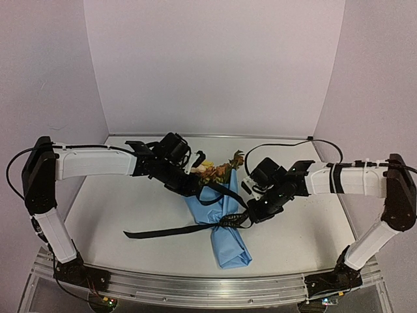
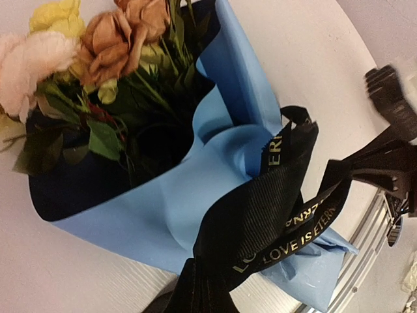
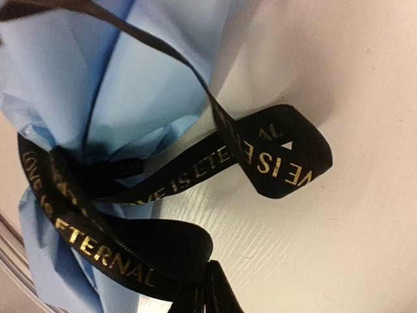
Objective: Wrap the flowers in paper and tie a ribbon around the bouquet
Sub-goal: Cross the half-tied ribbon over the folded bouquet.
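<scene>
On the left, the left hand [image 1: 191, 184] is pressed together at the open mouth of the bouquet [image 1: 212, 205]. Its wrist view shows a band of the long, narrow black fabric ribbon with gold lettering [image 1: 169, 229] running straight into it, so it is judged to pinch that strand. One loose ribbon tail lies flat on the white counter [image 1: 117, 202], trailing leftward from the waist of the bundle. In the centre, the large light blue sheet of paper with a navy inner face [image 1: 228, 248] is already folded into a cone around the small bunch of yellow, cream and rust-brown flowers with green leaves [image 1: 216, 171]. The cone lies on the counter with the blooms pointing away from the arm bases, so wrapping appears complete. The ribbon encircles the gathered waist of the cone, with slack loops beside it. On the right, the right hand [image 1: 253, 215] is pressed together just beside that waist, pinching a ribbon strand. No tightened knot or bow is visible. Judged outstanding: cinching the crossing and completing the tie.
</scene>
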Tool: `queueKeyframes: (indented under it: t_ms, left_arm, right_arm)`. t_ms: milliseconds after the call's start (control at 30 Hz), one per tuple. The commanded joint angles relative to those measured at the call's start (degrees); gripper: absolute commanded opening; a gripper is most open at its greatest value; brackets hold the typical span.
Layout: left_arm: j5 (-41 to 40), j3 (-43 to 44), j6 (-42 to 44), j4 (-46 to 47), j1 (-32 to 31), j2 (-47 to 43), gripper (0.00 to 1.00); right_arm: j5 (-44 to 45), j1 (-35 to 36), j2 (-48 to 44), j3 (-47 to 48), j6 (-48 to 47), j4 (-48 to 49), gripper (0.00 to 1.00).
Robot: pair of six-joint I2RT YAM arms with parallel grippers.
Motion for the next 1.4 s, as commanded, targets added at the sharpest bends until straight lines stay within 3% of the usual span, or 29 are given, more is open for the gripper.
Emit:
queueKeyframes:
  t_ms: [0,233,533,867,1267,1367]
  left_arm:
    - [3.7,-3.35,-3.29,0.19,-0.1,-3.39,0.0]
    - [8.31,-7.28,-4.5,-1.57,-1.96,-4.85,0.0]
    - [18.25,-8.11,-5.44,1.5,-5.02,-5.38,0.0]
    - [17.44,-5.43,-7.88,4.11,-4.6,-4.67,0.0]
    - [35.26,0.27,-8.19,10.29,-5.28,-1.59,0.0]
    - [34.74,1.38,-9.01,11.86,-6.5,-1.12,0.0]
  right_arm:
    - [3.51,0.32,-3.05,5.37,-0.47,-5.42,0.0]
    - [4.08,0.16,1.49,13.19,-3.24,-9.92,0.0]
    - [-5.77,-3.59,11.49,23.34,-1.79,-11.81,0.0]
    - [-7.66,-4.53,14.29,24.14,-0.63,-12.0,0.0]
    - [-11.15,-6.47,15.83,25.23,1.16,-12.22,0.0]
    - [-10.97,-6.56,15.3,24.87,1.18,-12.31,0.0]
